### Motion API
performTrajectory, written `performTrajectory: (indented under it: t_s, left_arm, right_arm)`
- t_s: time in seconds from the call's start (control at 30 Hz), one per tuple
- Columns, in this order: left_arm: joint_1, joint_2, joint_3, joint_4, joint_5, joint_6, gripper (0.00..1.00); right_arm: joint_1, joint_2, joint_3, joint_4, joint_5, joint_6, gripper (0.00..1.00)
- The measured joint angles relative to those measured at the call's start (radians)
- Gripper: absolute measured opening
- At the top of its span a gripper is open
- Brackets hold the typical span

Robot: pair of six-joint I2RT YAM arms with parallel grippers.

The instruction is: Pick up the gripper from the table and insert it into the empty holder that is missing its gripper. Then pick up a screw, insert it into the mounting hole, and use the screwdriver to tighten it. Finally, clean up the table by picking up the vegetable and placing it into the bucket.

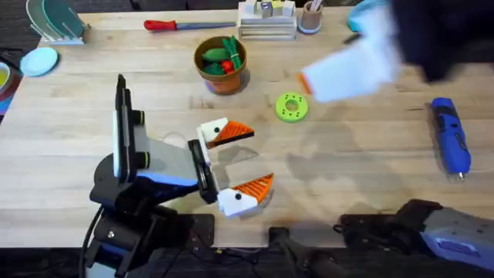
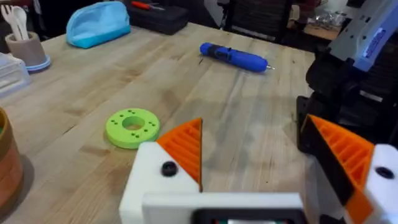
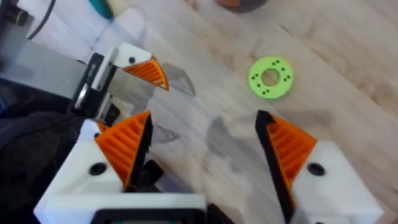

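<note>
Worktop (image 1: pixel 370 162): light butcher-block top with plank seams; its near edge is partly hidden behind the two arm bases.

Right arm: rises close under the overhead camera, so it shows as a large dark and white blur at upper right. Right end effector (image 3: pixel 205 155): both white blocks carry orange ribbed fingers, spread wide apart, nothing between them.

Left end effector (image 1: pixel 235 162): low over the worktop's middle, jaws wide open and empty, orange fingers on both white blocks.

Bucket (image 1: pixel 221 77): brown-orange pot standing near the far edge, holding green and red vegetable pieces (image 1: pixel 219 58); how many cannot be made out.

Screwdriver (image 1: pixel 451 136): bright blue, lying flat near the right edge, bit toward the near side, well apart from both end effectors.

Red-handled tool (image 1: pixel 185 25): lying along the far edge.

Green ring disc (image 1: pixel 291 106): flat on the worktop, between bucket and screwdriver.
</note>
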Motion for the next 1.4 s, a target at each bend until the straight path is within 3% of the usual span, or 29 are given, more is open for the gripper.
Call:
performTrajectory:
  t_s: [0.33, 0.5, 0.57, 0.7, 0.73, 1.2, 1.4]
  left_arm:
    - [0.0, 0.0, 0.0, 0.0, -0.001, 0.0, 0.992]
    - [0.0, 0.0, 0.0, 0.0, -0.006, 0.001, 0.887]
    - [0.0, 0.0, 0.0, 0.0, -0.013, 0.001, 0.675]
    - [0.0, 0.0, 0.0, 0.002, -0.031, 0.002, 0.059]
    - [0.0, 0.0, 0.0, 0.002, -0.032, 0.004, 0.018]
    - [0.0, 0.0, 0.0, 0.003, -0.057, 0.005, 0.009]
    - [0.0, 0.0, 0.0, 0.005, -0.082, 0.005, 0.009]
  right_arm:
    - [-0.033, -0.392, -0.329, 0.035, -0.011, 0.035, 0.993]
    - [-0.032, -0.516, -0.393, 0.034, -0.059, 0.035, 0.993]
    - [-0.032, -0.539, -0.401, 0.032, -0.074, 0.034, 0.993]
    - [-0.032, -0.54, -0.407, 0.035, -0.088, 0.033, 0.992]
    - [-0.032, -0.539, -0.409, 0.035, -0.089, 0.033, 0.992]
    - [-0.032, -0.509, -0.433, 0.037, -0.09, -0.006, 0.994]
    - [-0.068, -0.475, -0.434, 0.032, 0.085, 0.084, 0.994]
